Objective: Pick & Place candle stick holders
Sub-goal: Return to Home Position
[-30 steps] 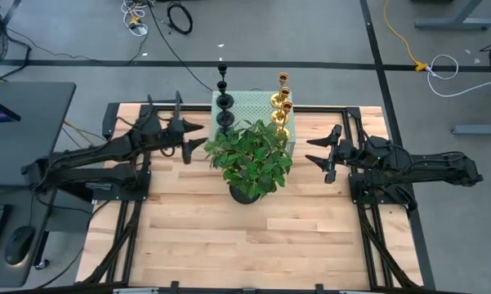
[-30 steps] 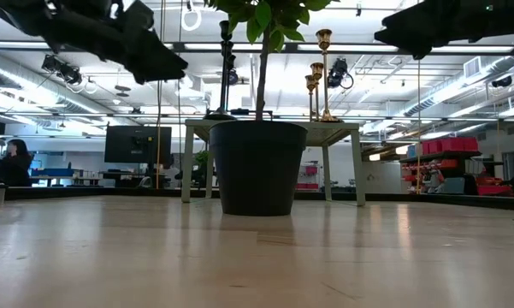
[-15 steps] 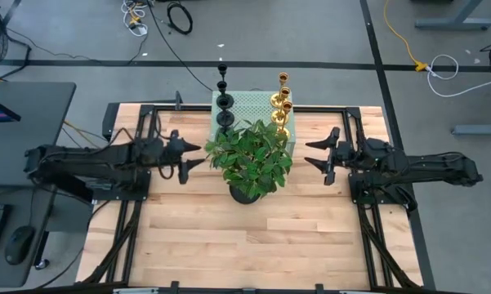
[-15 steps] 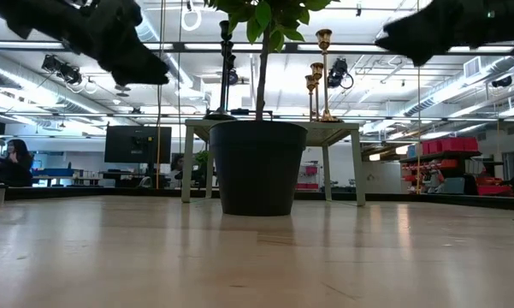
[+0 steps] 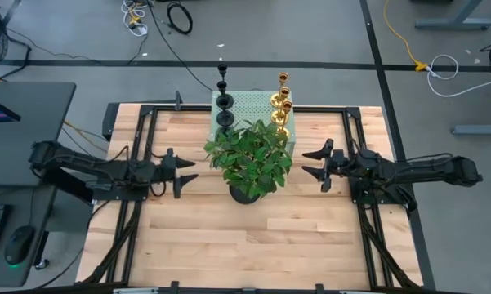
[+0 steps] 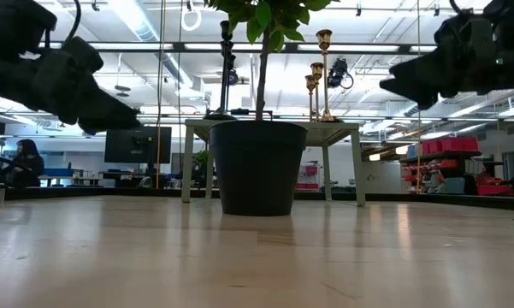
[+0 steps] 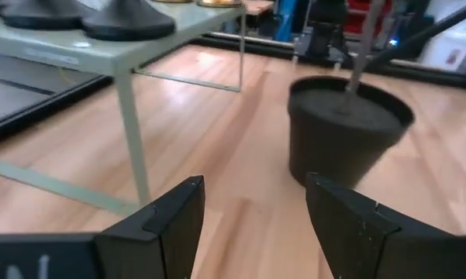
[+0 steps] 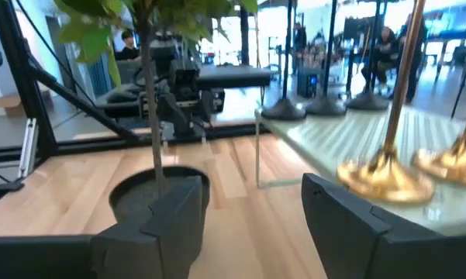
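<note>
I see left gripper (image 5: 191, 169) pulled back left and nearer, fingers apart, empty | right gripper (image 5: 306, 162) edged nearer, fingers apart | candle stick holders (image 5: 224, 101) unmoved on shelf (image 5: 249, 104)

We recorded the black candle stick holders (image 5: 224, 101) as matte and the gold candle stick holders (image 5: 282, 108) as bright, polished yellow metal. The shelf (image 5: 249, 104) beneath them was pale green, its top patterned with fine, regular perforations. The plant (image 5: 249, 155) bore saturated green leaves, and its pot (image 6: 257, 167) was plain black. The tabletop (image 5: 245, 237) showed light tan wood in parallel planks, framed in black. The left end effector (image 5: 192, 169) and right end effector (image 5: 305, 162) were uniformly dark. The floor (image 5: 310, 33) was grey, crossed by a yellow cable (image 5: 396, 37).
</note>
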`<state>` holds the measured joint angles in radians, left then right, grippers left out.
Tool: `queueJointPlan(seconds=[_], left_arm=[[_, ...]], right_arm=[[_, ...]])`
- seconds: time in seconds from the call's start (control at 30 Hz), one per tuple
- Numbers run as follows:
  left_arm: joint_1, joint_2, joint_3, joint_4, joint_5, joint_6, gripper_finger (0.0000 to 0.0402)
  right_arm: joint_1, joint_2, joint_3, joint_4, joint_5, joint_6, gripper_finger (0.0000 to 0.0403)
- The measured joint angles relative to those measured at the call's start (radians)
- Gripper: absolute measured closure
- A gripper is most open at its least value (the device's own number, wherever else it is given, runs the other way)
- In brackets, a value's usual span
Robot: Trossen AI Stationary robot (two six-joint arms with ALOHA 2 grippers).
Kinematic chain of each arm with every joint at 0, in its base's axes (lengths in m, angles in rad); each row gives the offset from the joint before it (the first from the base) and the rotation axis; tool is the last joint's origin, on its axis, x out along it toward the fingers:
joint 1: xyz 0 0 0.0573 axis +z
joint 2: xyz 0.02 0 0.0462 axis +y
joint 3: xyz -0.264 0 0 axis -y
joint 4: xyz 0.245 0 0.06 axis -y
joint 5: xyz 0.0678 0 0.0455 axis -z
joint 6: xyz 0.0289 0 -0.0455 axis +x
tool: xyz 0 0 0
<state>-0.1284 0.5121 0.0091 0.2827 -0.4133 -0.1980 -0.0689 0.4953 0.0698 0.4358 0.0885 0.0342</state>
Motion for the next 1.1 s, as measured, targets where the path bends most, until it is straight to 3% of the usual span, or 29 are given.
queueJointPlan(seconds=[0.23,0.43,0.83,1.1], left_arm=[[-0.023,-0.003,0.000,-0.084,-0.014,-0.065,0.0175],[-0.023,-0.002,0.000,-0.084,0.017,0.003,0.0175],[-0.024,-0.008,-0.001,-0.088,0.017,0.001,0.0175],[-0.026,-0.234,-0.001,-0.088,0.017,0.000,0.0175]], right_arm=[[0.000,0.000,-0.038,-0.003,0.008,0.029,0.0179],[0.000,0.001,-0.047,-0.006,0.003,0.029,0.0179],[0.000,-0.020,-0.056,-0.026,0.010,0.029,0.0179],[0.014,-0.157,-0.054,-0.051,0.003,0.028,0.0179]])
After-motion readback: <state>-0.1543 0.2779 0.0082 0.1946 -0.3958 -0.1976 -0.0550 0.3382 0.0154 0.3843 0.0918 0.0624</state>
